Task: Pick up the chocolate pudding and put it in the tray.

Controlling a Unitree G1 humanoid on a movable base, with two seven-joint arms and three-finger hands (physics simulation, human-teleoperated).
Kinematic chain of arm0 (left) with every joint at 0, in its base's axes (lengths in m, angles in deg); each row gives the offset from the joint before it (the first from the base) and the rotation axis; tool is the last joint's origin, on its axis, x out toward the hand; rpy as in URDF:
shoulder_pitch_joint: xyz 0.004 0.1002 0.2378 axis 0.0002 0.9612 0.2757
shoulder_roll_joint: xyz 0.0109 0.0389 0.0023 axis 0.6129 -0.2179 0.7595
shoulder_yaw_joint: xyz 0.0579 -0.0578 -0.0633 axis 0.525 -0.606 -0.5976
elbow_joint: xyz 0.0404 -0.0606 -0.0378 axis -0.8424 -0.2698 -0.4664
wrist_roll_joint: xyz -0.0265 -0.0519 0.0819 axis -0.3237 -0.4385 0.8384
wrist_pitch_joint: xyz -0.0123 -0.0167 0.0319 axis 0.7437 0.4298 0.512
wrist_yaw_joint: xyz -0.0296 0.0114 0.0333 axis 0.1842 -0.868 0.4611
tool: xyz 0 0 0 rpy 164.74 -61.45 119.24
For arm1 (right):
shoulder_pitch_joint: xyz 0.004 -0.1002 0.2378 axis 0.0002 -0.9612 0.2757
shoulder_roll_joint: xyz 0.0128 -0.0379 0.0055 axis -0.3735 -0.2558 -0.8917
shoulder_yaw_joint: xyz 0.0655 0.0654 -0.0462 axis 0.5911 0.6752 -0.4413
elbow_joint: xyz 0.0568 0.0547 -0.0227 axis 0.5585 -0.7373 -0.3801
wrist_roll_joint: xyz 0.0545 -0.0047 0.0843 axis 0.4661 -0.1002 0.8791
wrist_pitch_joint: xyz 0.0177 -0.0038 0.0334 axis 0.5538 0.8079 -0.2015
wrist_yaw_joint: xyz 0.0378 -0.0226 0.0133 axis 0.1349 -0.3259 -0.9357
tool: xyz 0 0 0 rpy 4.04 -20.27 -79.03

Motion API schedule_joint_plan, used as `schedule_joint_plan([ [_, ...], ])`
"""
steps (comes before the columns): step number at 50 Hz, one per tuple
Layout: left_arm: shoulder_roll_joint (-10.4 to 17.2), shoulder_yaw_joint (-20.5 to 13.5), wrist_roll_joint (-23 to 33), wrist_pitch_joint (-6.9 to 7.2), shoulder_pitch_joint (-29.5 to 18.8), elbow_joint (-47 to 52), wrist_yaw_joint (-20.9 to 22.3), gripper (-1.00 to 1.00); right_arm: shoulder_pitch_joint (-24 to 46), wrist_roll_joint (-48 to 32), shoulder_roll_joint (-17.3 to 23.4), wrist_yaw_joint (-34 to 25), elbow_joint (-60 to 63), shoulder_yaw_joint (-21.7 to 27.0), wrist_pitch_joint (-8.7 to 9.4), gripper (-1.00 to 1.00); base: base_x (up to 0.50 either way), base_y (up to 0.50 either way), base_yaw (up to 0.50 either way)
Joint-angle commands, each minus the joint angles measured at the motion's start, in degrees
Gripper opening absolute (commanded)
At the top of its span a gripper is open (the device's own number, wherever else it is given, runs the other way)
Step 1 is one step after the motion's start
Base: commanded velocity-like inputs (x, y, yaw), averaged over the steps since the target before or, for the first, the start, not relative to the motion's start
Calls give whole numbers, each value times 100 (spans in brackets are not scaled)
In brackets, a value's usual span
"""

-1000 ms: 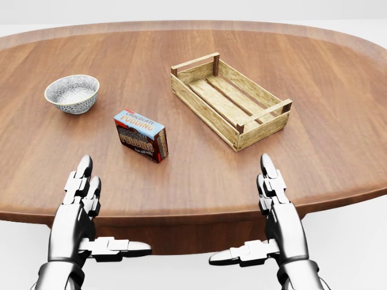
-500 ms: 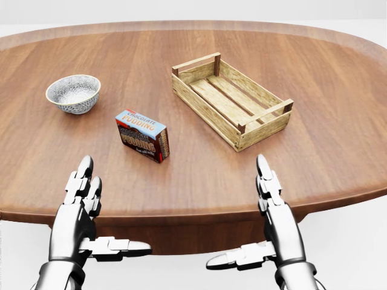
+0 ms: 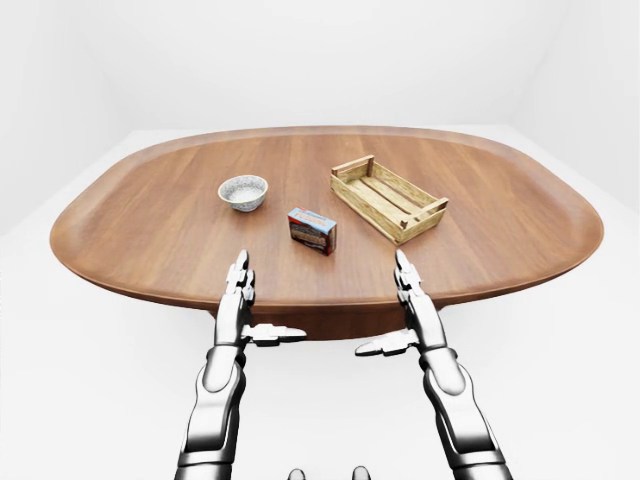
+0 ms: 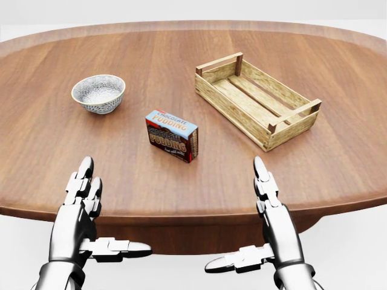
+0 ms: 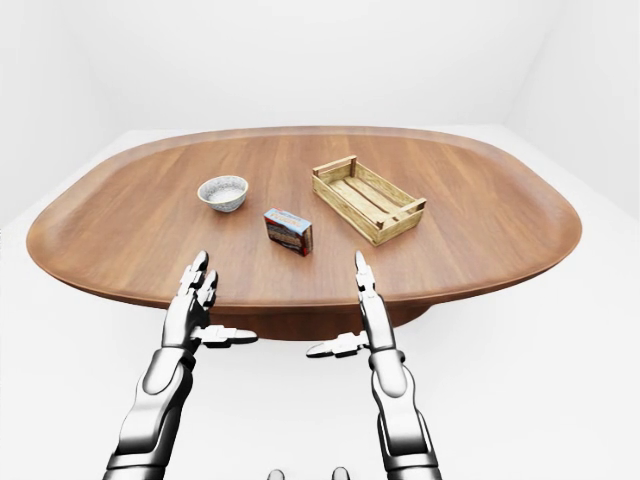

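Note:
The chocolate pudding box [image 4: 172, 135] stands on the wooden table [image 4: 193, 181], near the middle of the head view. Up and to its right lies the slatted wooden tray [image 4: 257, 99], with nothing in it. My left hand [image 4: 91, 208] hovers open at the table's near edge, below and left of the box. At the lower right my right hand [image 4: 254, 214] is open too, fingers stretched out, thumb pointing inward. Neither hand touches the box.
A patterned grey bowl [image 4: 98, 93] sits on the table left of the pudding box. The oval table [image 3: 320, 200] stands in a plain white room, and its near rim runs just beyond my fingertips.
The whole picture has shifted right, so the camera has moved left. Box, tray and bowl keep their places on the table. My right hand has edged slightly left and lower.

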Motion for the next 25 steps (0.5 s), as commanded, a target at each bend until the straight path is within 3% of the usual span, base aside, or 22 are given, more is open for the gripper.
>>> schedule_joint_plan([
  [1,-2,5,2,15,9,17,13,100,-17,-1,-4,-29,12,-13,0,100,1,28,0],
  [10,1,1,-5,16,1,-1,28,100,-29,81,-11,-48,83,3,0,100,1,6,0],
  [14,3,-4,-6,11,2,-4,31,100,-234,-88,-61,15,879,-173,0,100,0,0,0],
  [15,3,-8,11,15,-13,-17,6,100,-777,-828,-199,86,4051,-550,306,100,0,0,0],
  [16,3,-8,13,21,-19,-17,1,100,-816,-905,-151,134,4313,-658,412,100,0,0,0],
  [19,4,-11,11,1,-21,-40,1,100,-805,-920,-71,214,4331,-729,434,100,0,0,0],
  [21,4,-11,8,22,-23,-22,-3,100,-894,-918,7,346,4084,-782,112,100,0,0,0],
  [23,5,-11,8,23,-23,-20,-4,100,-847,-951,10,290,4289,-813,335,100,0,0,0],
  [25,5,-11,8,23,-23,-20,-4,100,-841,-975,26,287,4352,-832,376,100,0,0,0],
])
